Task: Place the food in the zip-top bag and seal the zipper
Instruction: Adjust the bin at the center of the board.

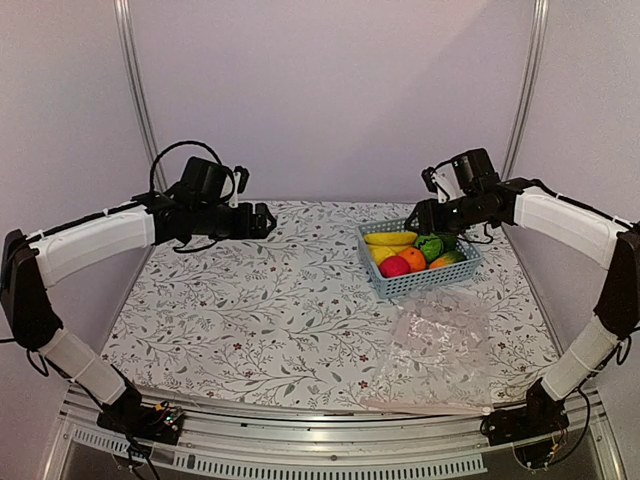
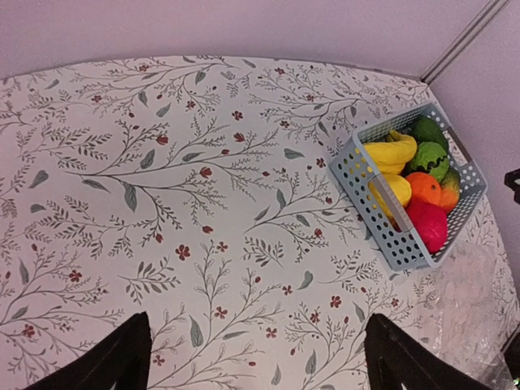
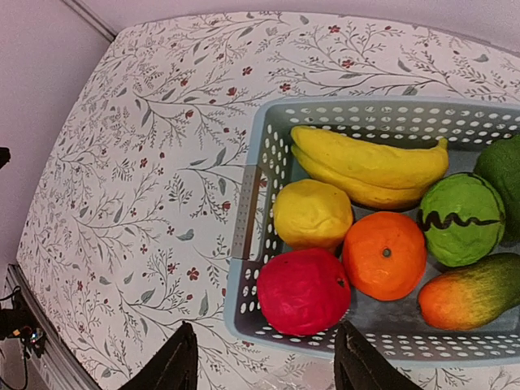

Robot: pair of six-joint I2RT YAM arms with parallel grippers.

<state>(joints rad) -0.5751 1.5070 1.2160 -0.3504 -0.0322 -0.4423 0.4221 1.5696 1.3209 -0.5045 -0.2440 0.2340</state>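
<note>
Both are still partly open, the right gripper (image 3: 266,367) over the food (image 3: 386,253) packed in the basket (image 3: 252,211), the left gripper (image 2: 258,357) well apart; the zip-top bag (image 1: 440,322) lies limp just beside the basket, so its mouth may collapse during loading.

Floral table (image 1: 270,300) — lattice basket (image 1: 420,285) far right, zip-top bag (image 1: 440,330) just beside.

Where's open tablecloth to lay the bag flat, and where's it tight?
Free: left and middle tablecloth, from its left edge to the basket. Crowded: right side, zip-top bag lying just in front of the basket of food.
</note>
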